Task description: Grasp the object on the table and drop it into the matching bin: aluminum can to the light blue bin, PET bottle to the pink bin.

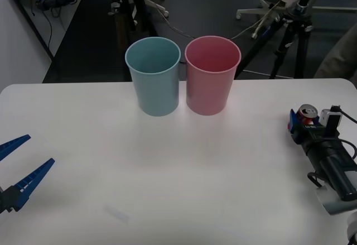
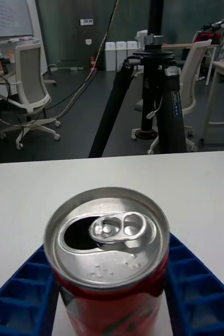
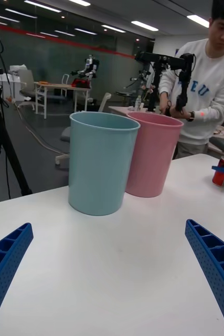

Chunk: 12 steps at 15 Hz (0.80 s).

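The white tabletop [image 1: 167, 189] carries everything, and the two tall bins stand side by side near its far edge, just touching or nearly so: the light blue bin [image 1: 153, 76] toward the robot's left and the pink bin [image 1: 212, 75] to its right. Both sit upright with open rims, so a drop from above would land inside either.

The right gripper [image 1: 304, 123] is low at the tabletop's right edge, well apart from the bins. Its blue fingers [image 2: 17, 294] flank the aluminum can [image 2: 109, 247] on both sides, set close against its red wall, apparently closing on it or already holding it for a lift. The can stands upright, its silver top opened.

The left gripper [image 1: 19, 161] waits near the left edge with fingers spread wide and nothing between them, probably parked clear of the carrying path.
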{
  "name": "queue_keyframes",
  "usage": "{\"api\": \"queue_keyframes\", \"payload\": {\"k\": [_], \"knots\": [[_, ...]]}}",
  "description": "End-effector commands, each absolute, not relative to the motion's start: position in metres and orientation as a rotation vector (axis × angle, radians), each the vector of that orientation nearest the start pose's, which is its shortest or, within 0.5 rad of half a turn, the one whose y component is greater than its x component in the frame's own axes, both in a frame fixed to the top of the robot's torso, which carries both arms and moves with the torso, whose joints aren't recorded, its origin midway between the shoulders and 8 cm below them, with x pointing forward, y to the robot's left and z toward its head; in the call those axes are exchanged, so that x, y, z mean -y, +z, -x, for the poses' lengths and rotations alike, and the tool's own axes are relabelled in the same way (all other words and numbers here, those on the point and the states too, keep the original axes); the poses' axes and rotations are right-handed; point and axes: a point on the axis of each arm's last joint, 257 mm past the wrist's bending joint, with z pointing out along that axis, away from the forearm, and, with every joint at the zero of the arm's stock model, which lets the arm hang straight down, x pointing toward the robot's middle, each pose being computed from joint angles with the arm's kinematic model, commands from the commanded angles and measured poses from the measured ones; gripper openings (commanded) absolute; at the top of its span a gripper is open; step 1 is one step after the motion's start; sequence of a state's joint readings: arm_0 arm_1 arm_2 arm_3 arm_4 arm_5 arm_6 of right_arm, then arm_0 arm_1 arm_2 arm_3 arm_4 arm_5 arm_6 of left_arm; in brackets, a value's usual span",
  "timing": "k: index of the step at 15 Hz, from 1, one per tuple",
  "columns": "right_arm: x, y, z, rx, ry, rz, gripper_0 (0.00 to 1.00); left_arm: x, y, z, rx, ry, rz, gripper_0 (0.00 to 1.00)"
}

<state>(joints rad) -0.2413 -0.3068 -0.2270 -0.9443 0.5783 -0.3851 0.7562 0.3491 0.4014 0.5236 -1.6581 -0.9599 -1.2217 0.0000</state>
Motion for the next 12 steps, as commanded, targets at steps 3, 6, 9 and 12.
{"api": "queue_keyframes", "payload": {"k": [3,6,9,12], "knots": [[0.385,-0.287,-0.573,-1.618,0.011,-0.036,0.00,-0.330,-0.169,-0.342,-1.441,-0.567,-0.465,1.00],[0.385,-0.287,-0.573,-1.617,0.012,-0.035,0.00,-0.330,-0.169,-0.342,-1.441,-0.567,-0.465,1.00],[0.383,-0.280,-0.574,-1.600,0.016,-0.023,0.00,-0.330,-0.169,-0.342,-1.441,-0.567,-0.465,1.00],[0.377,-0.268,-0.561,-1.578,0.004,0.008,0.00,-0.330,-0.169,-0.342,-1.441,-0.567,-0.465,1.00]]}}
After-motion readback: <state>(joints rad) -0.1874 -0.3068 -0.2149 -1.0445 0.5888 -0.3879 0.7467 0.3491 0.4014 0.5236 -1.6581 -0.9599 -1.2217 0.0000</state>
